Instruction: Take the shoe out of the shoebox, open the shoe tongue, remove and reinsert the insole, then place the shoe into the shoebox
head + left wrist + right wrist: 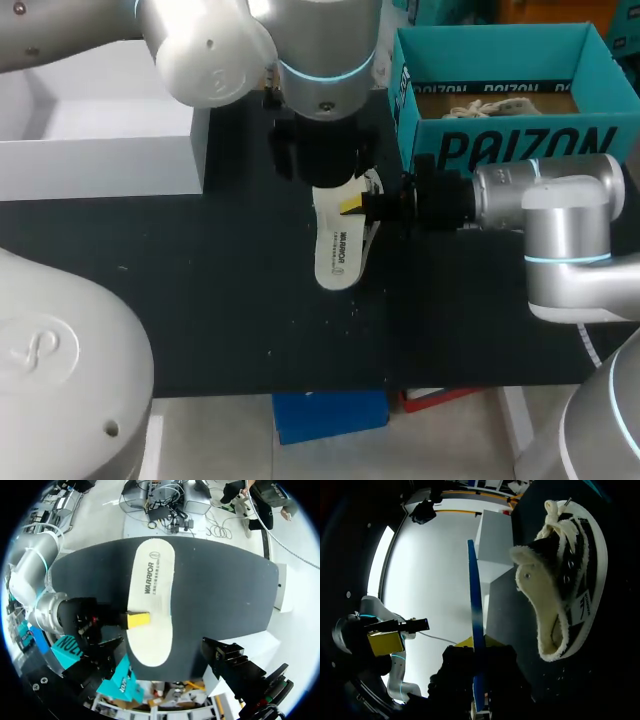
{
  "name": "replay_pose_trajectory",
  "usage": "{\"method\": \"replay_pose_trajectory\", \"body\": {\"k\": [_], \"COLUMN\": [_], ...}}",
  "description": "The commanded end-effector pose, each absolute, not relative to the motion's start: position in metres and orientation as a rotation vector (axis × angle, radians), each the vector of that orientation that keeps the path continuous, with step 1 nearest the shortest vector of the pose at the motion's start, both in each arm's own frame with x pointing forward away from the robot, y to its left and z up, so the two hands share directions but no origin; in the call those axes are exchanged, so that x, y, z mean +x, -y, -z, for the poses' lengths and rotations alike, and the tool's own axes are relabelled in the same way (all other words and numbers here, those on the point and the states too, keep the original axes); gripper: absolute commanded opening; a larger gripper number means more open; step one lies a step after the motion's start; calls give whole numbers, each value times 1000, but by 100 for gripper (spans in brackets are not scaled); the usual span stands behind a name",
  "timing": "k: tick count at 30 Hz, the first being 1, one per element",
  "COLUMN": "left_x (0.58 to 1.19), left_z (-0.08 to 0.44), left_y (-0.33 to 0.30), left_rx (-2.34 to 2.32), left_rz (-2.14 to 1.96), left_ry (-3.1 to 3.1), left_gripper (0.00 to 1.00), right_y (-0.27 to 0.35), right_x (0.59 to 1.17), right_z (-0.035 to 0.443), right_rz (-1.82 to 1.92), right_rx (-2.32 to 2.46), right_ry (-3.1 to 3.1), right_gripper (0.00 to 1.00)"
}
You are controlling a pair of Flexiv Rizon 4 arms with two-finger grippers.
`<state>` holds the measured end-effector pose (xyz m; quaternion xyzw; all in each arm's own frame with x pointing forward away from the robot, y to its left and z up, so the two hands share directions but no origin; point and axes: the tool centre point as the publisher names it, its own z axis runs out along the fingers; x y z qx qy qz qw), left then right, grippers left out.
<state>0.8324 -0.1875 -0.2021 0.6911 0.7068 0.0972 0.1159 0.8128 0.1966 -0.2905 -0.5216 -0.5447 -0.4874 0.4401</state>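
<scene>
My right gripper [366, 205] is shut on the side edge of a white printed insole [337, 248] and holds it flat above the black table. In the left wrist view the insole [150, 600] lies straight ahead, with the right gripper [134, 620] pinching it. The black-and-white shoe [567, 575] with fleece lining lies on the table under the insole; only its rim and laces [374, 186] show from above. Seen edge-on, the insole [476, 625] has a blue underside. My left gripper [167, 662] hangs open above the insole, touching nothing.
The teal shoebox [500, 145] stands open at the back right, close behind my right arm. A white box lid [100, 150] sits at the back left. Bare black table [200, 300] stretches to the front and left.
</scene>
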Motion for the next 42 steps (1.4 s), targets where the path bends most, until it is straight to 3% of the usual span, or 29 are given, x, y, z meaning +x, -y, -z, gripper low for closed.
{"method": "replay_pose_trajectory", "body": {"k": [1,22,42], "left_x": [858,925,813], "left_z": [209,222,230], "left_y": [190,201,203], "left_rx": [2046,2027,2000], "left_rz": [-264,-198,-165], "left_ry": [-2066,-2077,-2151], "left_gripper": [100,100,100], "right_y": [-198,-198,-198], "right_x": [812,812,812], "right_z": [290,290,290], "right_rz": [1212,1212,1212], "right_rx": [-1300,-1300,-1300], "right_ry": [1353,1353,1353], "right_gripper": [0,0,0]}}
